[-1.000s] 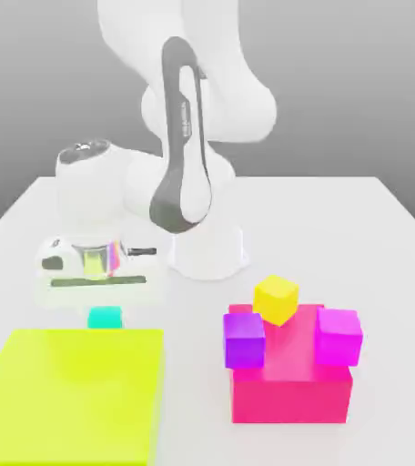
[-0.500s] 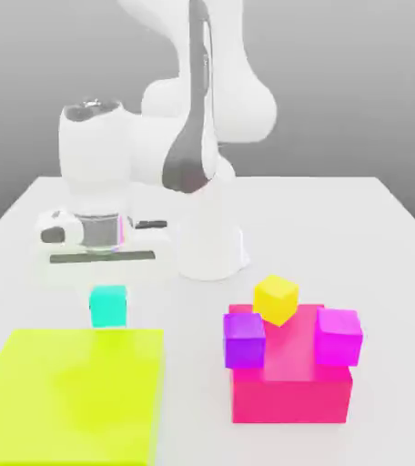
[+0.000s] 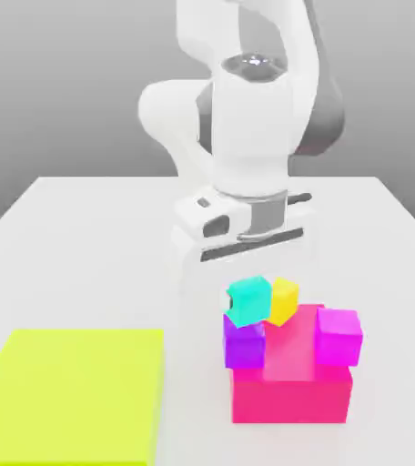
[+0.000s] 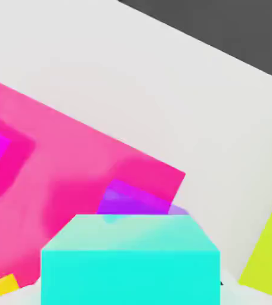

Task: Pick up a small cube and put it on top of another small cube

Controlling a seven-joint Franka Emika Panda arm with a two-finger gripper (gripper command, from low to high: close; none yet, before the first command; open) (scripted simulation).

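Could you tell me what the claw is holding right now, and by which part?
The cyan cube hangs under the hand, just above the purple cube, so it appears held; the grip point cannot be told.

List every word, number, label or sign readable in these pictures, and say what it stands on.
None: no text can be read anywhere.
The cyan cube, purple cube, yellow cube, magenta cube, big pink block and yellow-green slab are plain, single-coloured faces.
The white arm and the table carry no marking either.
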